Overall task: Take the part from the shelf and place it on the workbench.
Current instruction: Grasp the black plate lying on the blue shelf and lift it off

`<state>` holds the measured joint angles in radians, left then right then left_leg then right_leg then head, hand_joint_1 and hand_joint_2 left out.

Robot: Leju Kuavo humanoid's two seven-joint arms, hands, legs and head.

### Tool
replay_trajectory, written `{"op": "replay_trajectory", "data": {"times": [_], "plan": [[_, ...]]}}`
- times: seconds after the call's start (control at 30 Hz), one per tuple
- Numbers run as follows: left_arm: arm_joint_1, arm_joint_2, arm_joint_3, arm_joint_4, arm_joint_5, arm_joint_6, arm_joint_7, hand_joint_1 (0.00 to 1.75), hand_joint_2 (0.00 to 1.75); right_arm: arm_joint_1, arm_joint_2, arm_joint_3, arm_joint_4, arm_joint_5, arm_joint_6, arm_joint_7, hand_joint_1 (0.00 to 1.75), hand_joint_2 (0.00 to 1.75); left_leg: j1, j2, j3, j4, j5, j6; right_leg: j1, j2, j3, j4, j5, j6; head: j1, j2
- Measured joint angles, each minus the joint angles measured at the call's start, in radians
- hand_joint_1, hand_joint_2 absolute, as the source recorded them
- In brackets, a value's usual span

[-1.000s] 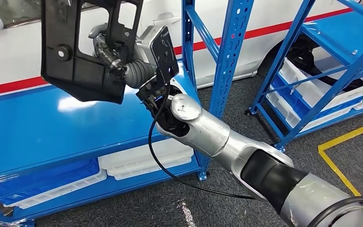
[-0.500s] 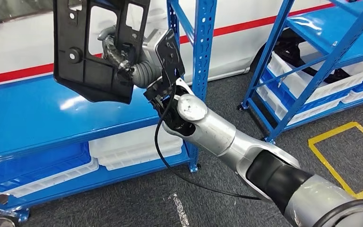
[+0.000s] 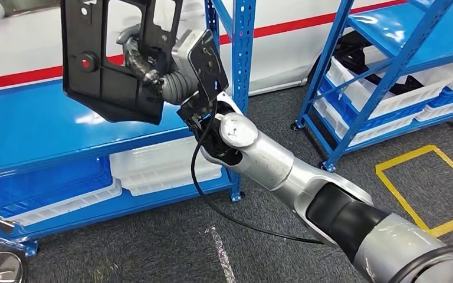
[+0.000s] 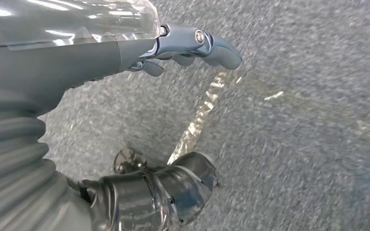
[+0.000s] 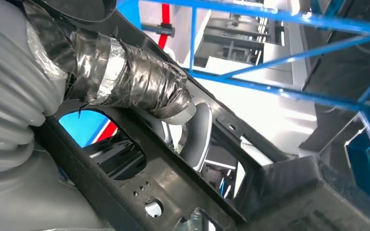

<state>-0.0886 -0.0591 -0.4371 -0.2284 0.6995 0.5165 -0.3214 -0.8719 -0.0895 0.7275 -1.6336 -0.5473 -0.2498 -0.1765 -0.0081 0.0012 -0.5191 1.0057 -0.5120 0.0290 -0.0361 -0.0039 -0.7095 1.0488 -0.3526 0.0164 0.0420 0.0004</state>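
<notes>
Here the right robot hand (image 3: pixel 144 65) grips a black plastic part (image 3: pixel 115 59) in the upper left of the head view, holding it up in the air in front of the blue shelf (image 3: pixel 29 135). The part is a flat, irregular panel with cut-out windows and small holes. In the right wrist view the taped fingers (image 5: pixel 139 84) reach through one of the part's (image 5: pixel 173 178) openings and curl around a bar of it, so the hold looks firm. The left robot hand (image 4: pixel 192 43) hangs low over grey carpet, holding nothing, its fingers loosely curled; whether it counts as released or clenched cannot be told.

The part appears to be off the shelf already, so the step in hand is likely the carry to the table, which none of the views shows. To do it well, the robot should keep the panel clear of the blue upright post (image 3: pixel 242 71) just beside the wrist, and of the second rack (image 3: pixel 383 65) at the upper right, while it turns. A steady, unhurried swing would suit, since a wide, flat panel held by one bar could twist in the grip. The black cable (image 3: pixel 212 200) looping below the forearm should not be allowed to snag.
</notes>
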Motion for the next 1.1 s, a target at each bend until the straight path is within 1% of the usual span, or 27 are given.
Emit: {"op": "replay_trajectory", "data": {"times": [0.03,0.07,0.1,0.17,0.2,0.23,0.27,0.3,0.33,0.4,0.43,0.5,0.53,0.57,0.6,0.67,0.7,0.73,0.77,0.8,0.83,0.9,0.93,0.97,1.03,1.07,1.1], "plan": [[0.0,0.0,0.0,0.0,0.0,0.0,0.0,0.0,1.75,0.0,-0.002,0.0,0.0,0.002,-0.002,0.001,1.75,1.75,0.002,0.002,-0.003,-0.016,0.018,0.003,0.001,0.0,-0.003,-0.002,-0.008,0.005,0.001,0.0],[0.001,-0.001,-0.001,0.0,0.001,0.0,0.0,0.0,1.75,0.001,-0.003,0.0,0.001,0.005,-0.004,0.002,1.75,1.75,0.004,0.006,-0.01,-0.028,0.039,0.007,0.003,0.001,-0.01,0.012,-0.037,0.007,0.001,0.0],[0.002,-0.001,-0.001,0.0,0.002,0.0,-0.001,0.0,1.75,0.001,-0.005,0.0,0.001,0.008,-0.007,0.003,1.75,1.75,0.007,0.009,-0.019,-0.037,0.057,0.011,0.005,0.002,-0.019,0.048,-0.085,0.008,0.002,0.0],[0.004,-0.001,-0.001,0.0,0.003,0.0,-0.001,0.0,1.75,0.001,-0.008,0.0,0.001,0.012,-0.01,0.005,1.75,1.75,0.004,0.011,-0.051,-0.036,0.083,0.018,0.008,0.003,-0.037,0.167,-0.186,0.008,0.002,0.0],[0.004,-0.002,-0.001,0.0,0.003,0.0,-0.001,0.0,1.75,0.001,-0.009,0.0,0.001,0.013,-0.011,0.006,1.75,1.75,0.003,0.011,-0.069,-0.033,0.094,0.018,0.009,0.003,-0.038,0.222,-0.204,0.01,0.002,0.0],[0.004,-0.003,-0.002,0.0,0.003,-0.001,-0.002,0.0,1.75,0.002,-0.01,0.0,0.001,0.014,-0.011,0.007,1.75,1.75,0.003,0.011,-0.088,-0.027,0.104,0.017,0.009,0.003,-0.03,0.255,-0.198,0.011,0.002,0.0],[0.004,-0.004,-0.002,0.0,0.003,-0.001,-0.002,0.0,1.75,0.002,-0.01,0.0,0.002,0.014,-0.011,0.008,1.75,1.75,0.004,0.011,-0.108,-0.019,0.114,0.015,0.008,0.003,-0.007,0.255,-0.174,0.013,0.002,0.0],[0.004,-0.005,-0.003,0.0,0.003,-0.002,-0.002,0.0,1.75,0.001,-0.01,0.0,0.002,0.015,-0.011,0.009,1.75,1.75,0.006,0.011,-0.128,-0.009,0.121,0.012,0.007,0.002,0.028,0.226,-0.148,0.014,0.002,0.0],[0.004,-0.006,-0.004,0.0,0.003,-0.002,-0.003,0.0,1.75,0.0,-0.01,0.0,0.002,0.015,-0.011,0.01,1.75,1.75,0.007,0.011,-0.149,0.004,0.127,0.007,0.007,0.002,0.076,0.168,-0.143,0.016,0.002,0.0],[0.005,-0.006,-0.006,0.0,0.002,-0.002,-0.004,0.0,1.75,-0.001,-0.01,0.0,0.001,0.017,-0.012,0.012,1.75,1.75,0.007,0.01,-0.18,0.029,0.138,-0.004,0.013,0.005,0.151,0.055,-0.168,0.011,0.002,0.0],[0.005,-0.007,-0.006,0.0,0.002,-0.002,-0.004,0.0,1.75,-0.002,-0.01,0.0,0.002,0.018,-0.012,0.013,1.75,1.75,0.006,0.009,-0.189,0.036,0.146,-0.01,0.016,0.007,0.167,0.024,-0.184,0.005,0.001,0.0],[0.007,-0.007,-0.008,0.001,0.002,-0.002,-0.006,0.0,1.75,-0.003,-0.01,0.0,0.002,0.019,-0.013,0.014,1.75,1.75,0.007,0.007,-0.195,0.035,0.162,-0.02,0.016,0.008,0.159,0.018,-0.174,-0.009,0.001,0.0],[0.008,-0.007,-0.009,0.001,0.002,-0.002,-0.006,0.0,1.75,-0.004,-0.01,0.0,0.003,0.021,-0.013,0.015,1.75,1.75,0.009,0.006,-0.203,0.039,0.155,-0.025,0.014,0.007,0.151,0.018,-0.165,-0.016,0.001,0.0],[0.009,-0.007,-0.01,0.001,0.002,-0.002,-0.006,0.0,1.75,-0.005,-0.01,0.0,0.003,0.025,-0.013,0.016,1.75,1.75,0.01,0.005,-0.213,0.056,0.131,-0.032,0.012,0.006,0.142,0.016,-0.154,-0.024,0.001,0.0],[0.01,-0.006,-0.012,0.001,0.001,-0.002,-0.007,0.0,1.75,-0.006,-0.01,0.0,0.003,0.029,-0.014,0.017,1.75,1.75,0.013,0.004,-0.226,0.093,0.087,-0.039,0.009,0.004,0.131,0.015,-0.142,-0.03,0.001,0.0],[0.01,-0.007,-0.014,0.001,0.001,-0.002,-0.008,0.0,1.75,-0.007,-0.01,0.0,0.003,0.037,-0.015,0.019,1.75,1.75,0.018,0.004,-0.252,0.212,-0.011,-0.051,0.009,0.003,0.107,0.015,-0.121,-0.036,0.0,0.0],[0.01,-0.007,-0.015,0.001,0.001,-0.002,-0.008,0.0,1.75,-0.007,-0.01,0.0,0.003,0.039,-0.016,0.02,1.75,1.75,0.02,0.004,-0.259,0.272,-0.038,-0.055,0.009,0.002,0.094,0.015,-0.11,-0.037,0.0,0.0],[0.009,-0.008,-0.015,0.001,0.001,-0.002,-0.008,0.0,1.75,-0.007,-0.01,0.001,0.003,0.041,-0.016,0.021,1.75,1.75,0.022,0.004,-0.255,0.309,-0.04,-0.058,0.009,0.002,0.081,0.015,-0.099,-0.036,0.0,0.0],[0.009,-0.008,-0.015,0.001,0.001,-0.002,-0.008,0.0,1.75,-0.007,-0.01,0.001,0.003,0.043,-0.017,0.022,1.75,1.75,0.023,0.004,-0.237,0.318,-0.023,-0.059,0.009,0.002,0.067,0.016,-0.089,-0.035,0.0,0.0],[0.008,-0.008,-0.016,0.001,0.001,-0.002,-0.009,0.0,1.75,-0.007,-0.01,0.001,0.003,0.044,-0.017,0.023,1.75,1.75,0.024,0.003,-0.203,0.293,0.003,-0.057,0.009,0.002,0.054,0.016,-0.078,-0.033,0.0,0.0],[0.007,-0.008,-0.016,0.001,0.001,-0.002,-0.009,0.0,1.75,-0.008,-0.01,0.001,0.003,0.045,-0.017,0.023,1.75,1.75,0.024,0.003,-0.152,0.238,0.021,-0.052,0.009,0.002,0.043,0.016,-0.068,-0.03,0.0,0.0],[0.003,-0.008,-0.016,0.001,0.001,-0.002,-0.009,0.0,1.75,-0.01,-0.01,0.001,0.002,0.047,-0.017,0.024,1.75,1.75,0.019,0.001,-0.043,0.093,0.01,-0.041,0.009,0.002,0.027,0.013,-0.048,-0.02,0.001,0.0],[0.0,-0.007,-0.017,0.001,0.001,-0.002,-0.01,0.0,1.75,-0.012,-0.01,0.001,0.002,0.047,-0.017,0.024,1.75,1.75,0.014,-0.001,-0.013,0.042,-0.001,-0.035,0.008,0.001,0.024,0.009,-0.038,-0.014,0.001,0.0],[-0.001,-0.007,-0.018,0.001,0.001,-0.002,-0.011,0.0,1.75,-0.014,-0.01,0.001,0.002,0.048,-0.017,0.024,1.75,1.75,0.009,-0.002,-0.003,0.011,-0.007,-0.03,0.006,0.0,0.022,0.001,-0.027,-0.006,0.001,0.0],[0.0,-0.008,-0.021,0.001,0.001,-0.002,-0.014,0.0,1.75,-0.013,-0.011,0.001,0.002,0.049,-0.02,0.026,1.75,1.75,0.007,-0.001,-0.012,-0.009,0.015,-0.017,0.003,-0.001,0.017,-0.012,-0.013,0.007,0.001,0.0],[0.002,-0.008,-0.022,0.001,0.001,-0.002,-0.017,0.0,1.75,-0.013,-0.012,0.001,0.002,0.05,-0.023,0.027,1.75,1.75,0.008,0.001,-0.015,-0.018,0.027,-0.01,0.004,0.0,0.012,-0.004,-0.028,0.011,0.001,0.0],[0.004,-0.008,-0.023,0.001,0.001,-0.002,-0.021,0.0,1.75,-0.012,-0.013,0.001,0.003,0.052,-0.026,0.029,1.75,1.75,0.01,0.004,-0.019,-0.025,0.04,-0.001,0.005,0.001,0.001,0.024,-0.061,0.013,0.001,0.0]]}}
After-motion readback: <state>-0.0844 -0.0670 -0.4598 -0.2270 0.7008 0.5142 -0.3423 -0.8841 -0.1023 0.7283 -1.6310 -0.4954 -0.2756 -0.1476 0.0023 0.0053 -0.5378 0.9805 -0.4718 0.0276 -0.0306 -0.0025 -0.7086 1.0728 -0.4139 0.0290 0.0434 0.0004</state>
